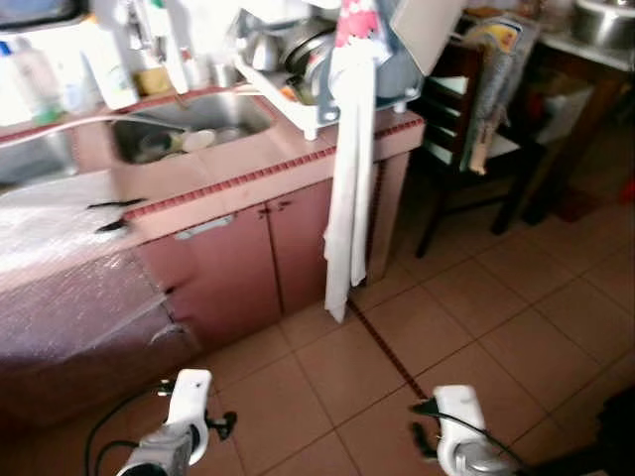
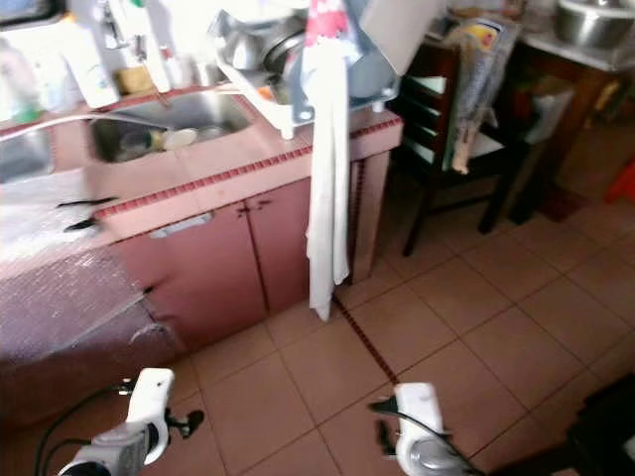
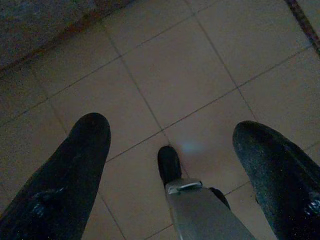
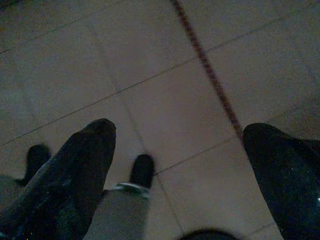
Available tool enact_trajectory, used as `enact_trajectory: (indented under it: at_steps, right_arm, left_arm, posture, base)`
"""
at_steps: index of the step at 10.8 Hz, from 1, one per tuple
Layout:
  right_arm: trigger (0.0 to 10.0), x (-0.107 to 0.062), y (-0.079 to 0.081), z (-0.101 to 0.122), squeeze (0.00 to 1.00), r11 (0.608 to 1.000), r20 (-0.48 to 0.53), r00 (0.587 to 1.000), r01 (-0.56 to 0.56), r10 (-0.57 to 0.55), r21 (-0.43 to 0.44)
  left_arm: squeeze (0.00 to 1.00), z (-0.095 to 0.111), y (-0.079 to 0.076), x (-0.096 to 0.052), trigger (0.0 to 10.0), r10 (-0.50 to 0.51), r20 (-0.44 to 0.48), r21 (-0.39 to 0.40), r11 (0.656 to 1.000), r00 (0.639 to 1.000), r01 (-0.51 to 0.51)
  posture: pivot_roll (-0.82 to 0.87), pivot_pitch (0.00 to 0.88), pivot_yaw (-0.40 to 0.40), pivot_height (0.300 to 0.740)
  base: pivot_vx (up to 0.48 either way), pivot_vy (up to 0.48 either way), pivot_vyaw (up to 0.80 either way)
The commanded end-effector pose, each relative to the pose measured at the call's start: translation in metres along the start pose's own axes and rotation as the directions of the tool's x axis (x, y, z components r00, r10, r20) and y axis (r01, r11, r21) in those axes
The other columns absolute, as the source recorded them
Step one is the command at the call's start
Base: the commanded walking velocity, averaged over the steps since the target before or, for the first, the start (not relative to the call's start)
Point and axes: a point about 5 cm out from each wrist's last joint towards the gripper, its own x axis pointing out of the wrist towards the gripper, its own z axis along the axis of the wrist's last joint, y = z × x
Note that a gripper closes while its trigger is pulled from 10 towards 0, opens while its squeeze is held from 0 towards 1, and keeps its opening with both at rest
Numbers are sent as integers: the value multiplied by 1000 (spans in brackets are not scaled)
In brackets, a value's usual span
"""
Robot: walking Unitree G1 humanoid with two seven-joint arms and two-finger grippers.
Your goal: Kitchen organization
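While both arms were moving, left gripper [image 3: 170, 145] & right gripper [image 4: 175, 150] were seen spread, empty, above floor tiles [image 1: 417, 327]; sink [image 1: 189, 124] w/ dishes lay approx. 11 o'clock.

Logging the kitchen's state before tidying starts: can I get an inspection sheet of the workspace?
Surface: pink tiled counter with a steel sink; part of it under clear plastic sheet.
Job's things: dish rack stacked with metal dishes; items in the sink, too blurred to name.
Clutter: bottles behind the sink; white towel hanging over the counter edge.
Grippers: left gripper and right gripper open, hanging over the floor tiles.
Cables: black cable by the left arm.
Surroundings: dark chair, table.
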Motion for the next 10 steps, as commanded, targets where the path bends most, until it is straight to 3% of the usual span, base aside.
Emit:
enact_trajectory:
  at_steps: [1, 5, 7, 10]
  right_arm:
    - [10000, 0, -1, 0, 0, 1000, -7, 1000, 2, -2, -9]
    - [10000, 0, -5, 0, 0, 998, -19, 1000, -8, 7, -57]
    - [10000, 0, -5, -1, 0, 1000, -17, 1000, 0, 0, 2]
    - [10000, -1, -5, -3, 0, 1000, -20, 1000, 4, -4, 21]
  left_arm:
    - [0, 1, 4, -1, 10000, 15, 4, -14, 1000, 1000, -15]
    - [0, -2, 2, 0, 10000, 27, 8, -65, 998, 1000, -27]
    - [0, -3, 2, 0, 10000, 22, 0, -31, 999, 1000, -22]
    - [0, -6, 2, -1, 10000, 20, -10, -16, 1000, 1000, -20]
  posture:
    - [-51, 26, 19, 740]
    - [-44, 28, -28, 740]
    - [-46, 29, -13, 740]
    - [-53, 30, 3, 740]
  base:
    - [0, 0, 0]
    - [0, 0, 0]
    - [0, 0, 0]
    - [0, 0, 0]
